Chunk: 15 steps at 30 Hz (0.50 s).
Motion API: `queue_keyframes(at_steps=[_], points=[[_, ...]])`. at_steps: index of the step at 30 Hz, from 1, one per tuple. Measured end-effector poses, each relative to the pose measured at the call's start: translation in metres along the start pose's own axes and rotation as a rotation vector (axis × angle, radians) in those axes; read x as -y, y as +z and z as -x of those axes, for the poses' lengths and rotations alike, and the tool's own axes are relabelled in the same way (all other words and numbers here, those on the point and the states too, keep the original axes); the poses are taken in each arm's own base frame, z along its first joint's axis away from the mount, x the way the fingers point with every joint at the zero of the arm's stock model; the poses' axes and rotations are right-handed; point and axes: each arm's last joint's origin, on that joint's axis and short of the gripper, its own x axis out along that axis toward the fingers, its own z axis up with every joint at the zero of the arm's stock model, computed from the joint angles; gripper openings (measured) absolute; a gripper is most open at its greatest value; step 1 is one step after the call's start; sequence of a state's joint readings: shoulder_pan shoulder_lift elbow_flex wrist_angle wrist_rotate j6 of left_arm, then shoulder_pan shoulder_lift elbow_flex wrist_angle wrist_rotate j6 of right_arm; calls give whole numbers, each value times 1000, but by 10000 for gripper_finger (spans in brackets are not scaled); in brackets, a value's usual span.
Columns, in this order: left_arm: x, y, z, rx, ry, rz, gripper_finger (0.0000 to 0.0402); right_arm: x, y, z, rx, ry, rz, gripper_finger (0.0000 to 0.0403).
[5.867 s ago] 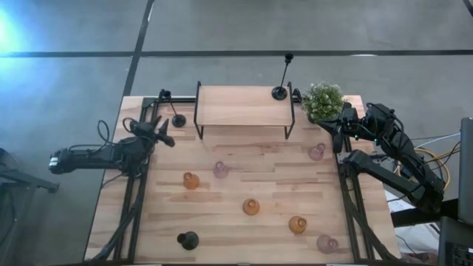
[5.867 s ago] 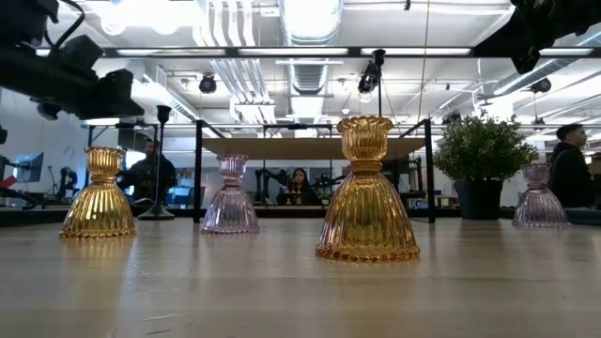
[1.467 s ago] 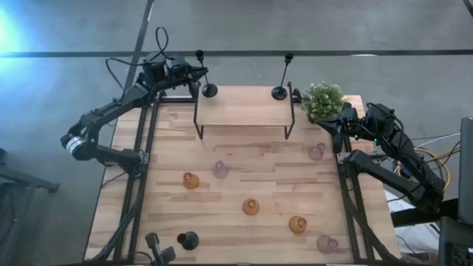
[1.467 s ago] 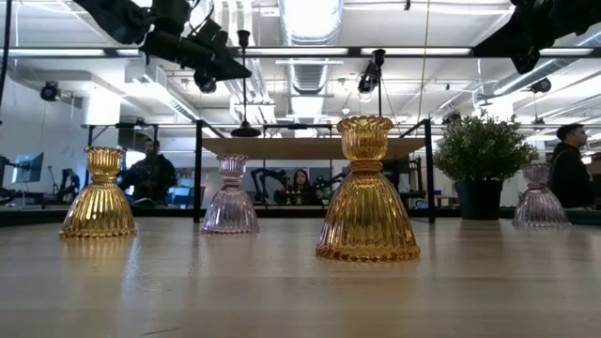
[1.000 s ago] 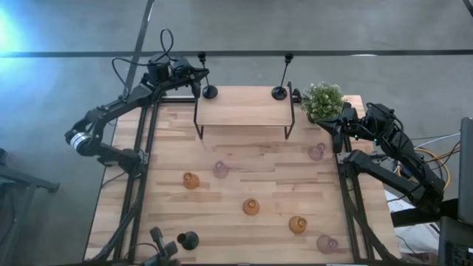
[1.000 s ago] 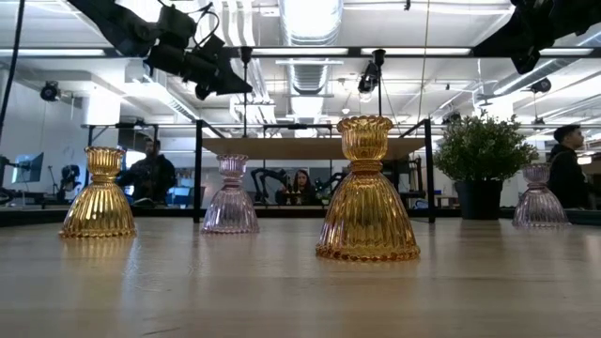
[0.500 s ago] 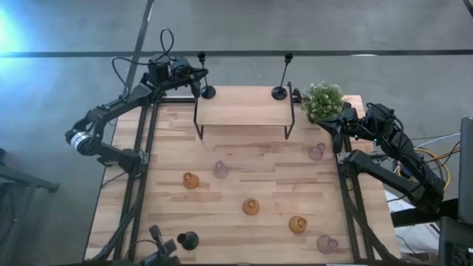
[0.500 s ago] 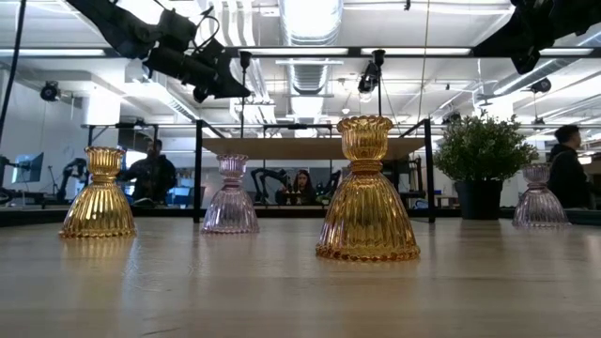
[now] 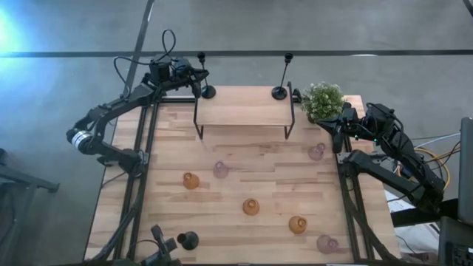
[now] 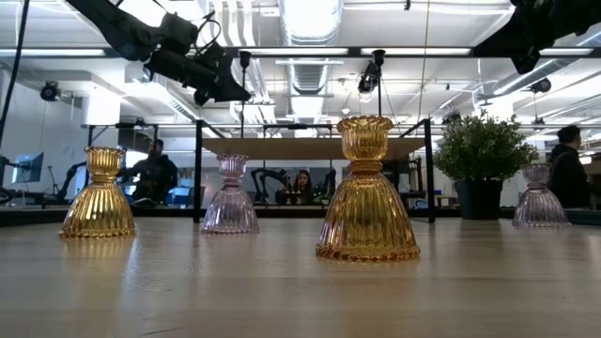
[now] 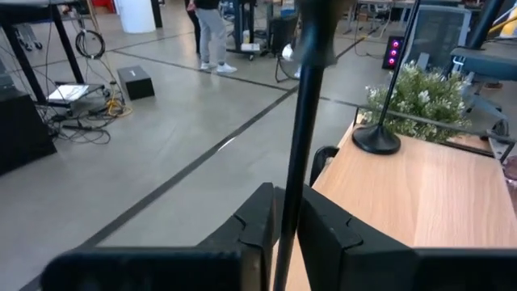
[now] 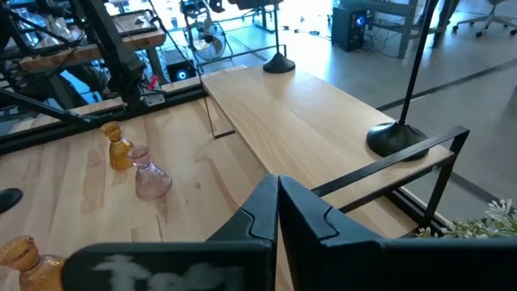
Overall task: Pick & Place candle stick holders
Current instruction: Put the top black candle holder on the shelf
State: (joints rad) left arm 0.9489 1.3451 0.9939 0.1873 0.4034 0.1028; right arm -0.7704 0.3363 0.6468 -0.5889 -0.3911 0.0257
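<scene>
Tall holder in hand (image 11: 311,121): black metal, thin stem, round base; stands on the left end of the wooden shelf (image 9: 244,106), base (image 9: 209,91) at the shelf's back left corner.
Axis: long axis runs up the stem, upright; cup end points to the ceiling.
Handling (judgement): stiff and light but top-heavy on a small base, likely to tip if nudged sideways; smooth stem may slip. Best hold is low on the stem, above the base.
Left tool (image 11: 284,212): fingers either side of the stem, about halfway up; whether they pinch it or have begun to part, cannot tell.
Second tall holder (image 9: 281,89): upright on the shelf's right end.
Third black holder (image 9: 188,239): on the counter (image 9: 148,192), front left; seen end-on, so its stance is unclear.
Glass holders: amber (image 9: 191,180), pink (image 9: 221,170), amber (image 9: 251,207), amber (image 9: 297,224), pink (image 9: 326,243), pink (image 9: 316,152), upright and scattered on the counter; brittle, squat, stable.
Right tool (image 12: 278,202): closed and empty, waiting over the counter's right edge beside the plant (image 9: 323,100).
</scene>
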Motion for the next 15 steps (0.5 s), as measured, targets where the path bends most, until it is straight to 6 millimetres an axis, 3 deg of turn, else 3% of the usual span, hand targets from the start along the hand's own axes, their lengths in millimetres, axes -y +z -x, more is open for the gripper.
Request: queue_keyframes(at_steps=[15], points=[[1, 0, 0, 0, -25, 36, 93, 0, 0, 0, 0, -1, 0, 8]])
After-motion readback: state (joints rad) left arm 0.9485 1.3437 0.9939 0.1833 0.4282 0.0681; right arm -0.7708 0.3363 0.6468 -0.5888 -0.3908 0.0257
